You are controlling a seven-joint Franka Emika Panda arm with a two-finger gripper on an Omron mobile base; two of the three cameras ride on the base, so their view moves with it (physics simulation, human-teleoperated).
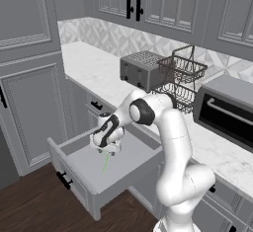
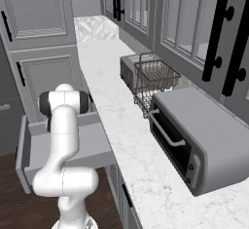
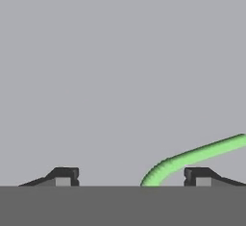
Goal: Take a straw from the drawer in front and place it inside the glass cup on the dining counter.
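Our two-finger gripper (image 3: 130, 176) hovers unclenched inside the wide grey box drawer (image 1: 123, 166), its jaws either side of the thin light-green straw (image 3: 192, 156), which trails toward three o'clock.

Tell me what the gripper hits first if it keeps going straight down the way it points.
Most likely the straw, lying between the jaws of the gripper, then the floor of the drawer just under it. How much gap is left is hard to judge.
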